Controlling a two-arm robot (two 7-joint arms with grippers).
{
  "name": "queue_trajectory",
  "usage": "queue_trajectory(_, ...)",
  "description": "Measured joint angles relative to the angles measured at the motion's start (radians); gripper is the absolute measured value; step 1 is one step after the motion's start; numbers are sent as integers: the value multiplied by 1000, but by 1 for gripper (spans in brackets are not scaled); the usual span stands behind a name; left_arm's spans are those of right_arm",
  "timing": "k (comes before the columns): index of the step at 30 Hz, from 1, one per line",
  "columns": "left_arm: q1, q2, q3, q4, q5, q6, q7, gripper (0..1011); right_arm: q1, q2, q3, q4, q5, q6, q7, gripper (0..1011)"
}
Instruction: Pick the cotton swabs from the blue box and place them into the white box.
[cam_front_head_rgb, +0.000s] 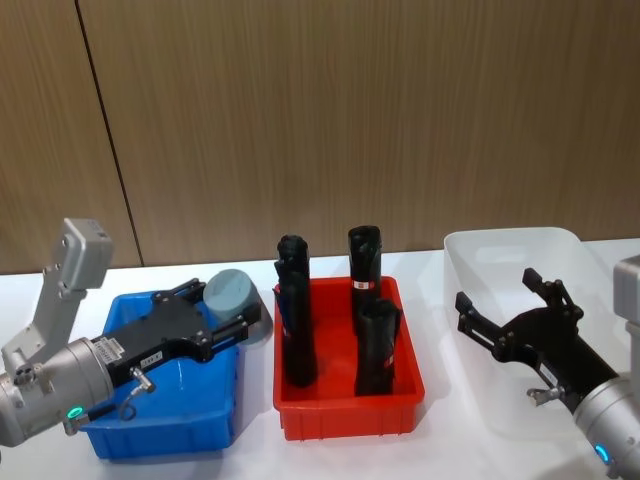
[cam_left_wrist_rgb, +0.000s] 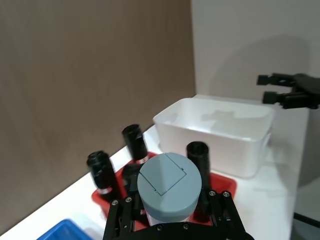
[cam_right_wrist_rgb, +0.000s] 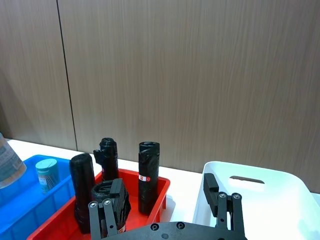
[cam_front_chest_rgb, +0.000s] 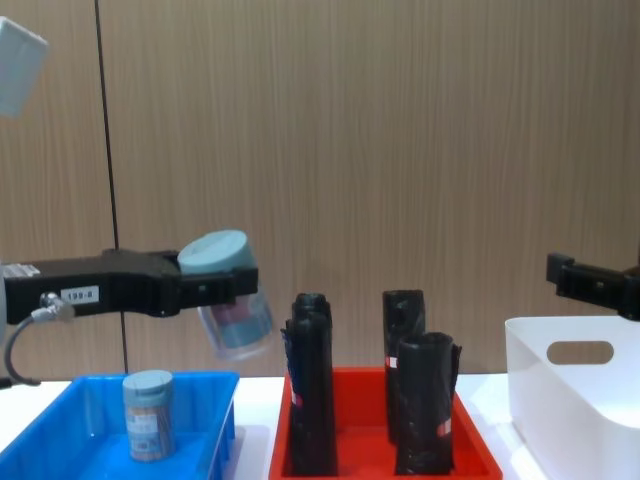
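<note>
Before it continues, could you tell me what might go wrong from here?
The left end effector holds the cotton swab jar tilted, so it might slip. Its path to the white box crosses the upright black rolls, which it could knock. The open right end effector hovers over that box, so the arms might collide.

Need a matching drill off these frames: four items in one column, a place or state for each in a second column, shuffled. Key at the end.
1. raised swab jar
2. lower swab jar
3. black rolls
4. right gripper

A. standing in the red tray
B. open, above the white box
C. upright in the blue box
D. tilted, clamped in the left gripper

Pairs: 1-D, 2-C, 3-A, 4-B
</note>
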Motion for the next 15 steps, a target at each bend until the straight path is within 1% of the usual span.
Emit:
queue_trajectory(5, -14, 1, -2, 20, -39, -28, -98, 659, 0, 0, 0, 0, 0, 0, 0, 1002)
queue_trajectory(8, -22, 1, -2, 32, -56, -38, -138, 659, 0, 0, 0, 0, 0, 0, 0, 1002)
queue_trajectory(10, -32, -2, -2, 48, -78, -52, -195, 659, 0, 0, 0, 0, 0, 0, 0, 1001)
queue_trajectory(11, -32, -2, -2, 48, -78, -52, -195, 659, 0, 0, 0, 0, 0, 0, 0, 1002)
queue_trajectory(12, -37, -4, -2, 57, -89, -58, -221, 659, 0, 0, 0, 0, 0, 0, 0, 1001)
queue_trajectory(13, -40, -5, -1, 62, -96, -63, -234, 659, 0, 0, 0, 0, 0, 0, 0, 1002)
queue_trajectory(14, -45, -7, 0, 71, -105, -68, -264, 659, 0, 0, 0, 0, 0, 0, 0, 1002)
queue_trajectory(15, -49, -9, 1, 77, -109, -71, -277, 659, 0, 0, 0, 0, 0, 0, 0, 1002)
